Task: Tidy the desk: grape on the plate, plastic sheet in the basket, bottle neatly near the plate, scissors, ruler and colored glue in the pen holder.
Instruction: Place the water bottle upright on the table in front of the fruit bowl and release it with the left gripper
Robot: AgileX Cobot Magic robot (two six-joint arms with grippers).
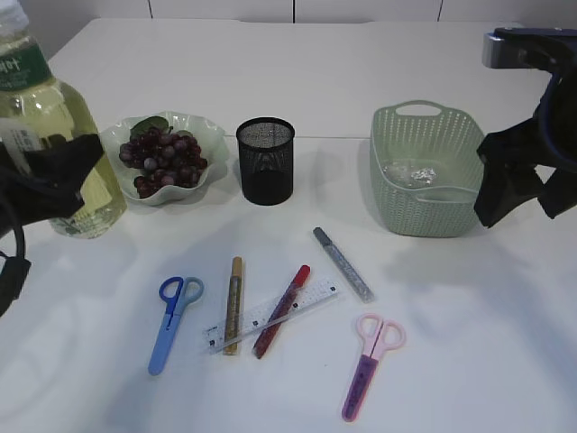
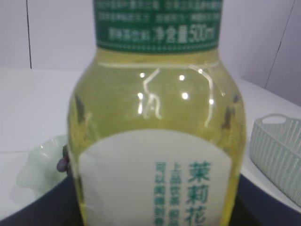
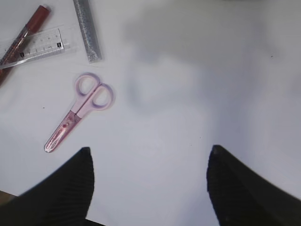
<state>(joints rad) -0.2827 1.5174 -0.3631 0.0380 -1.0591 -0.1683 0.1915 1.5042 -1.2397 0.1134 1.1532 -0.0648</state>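
At the left edge of the frame we find the left gripper [image 1: 54,176] clamped on the bottle [image 1: 50,126], beside the plate [image 1: 207,135] of grapes [image 1: 162,158]. At the right edge, the right gripper [image 3: 148,165] hangs with jaws apart, empty, above the table [image 3: 188,94]. We note pink scissors [image 3: 80,110] to its lower left.

"500ml" on bottle [image 2: 157,141] label

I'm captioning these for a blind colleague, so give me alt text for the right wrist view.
Two black fingers of the open right end effector hang empty above a white table. Pink scissors lie closed to the upper left, and beyond them a clear ruler, a red glue pen and a silver glue pen run off the frame's edge.
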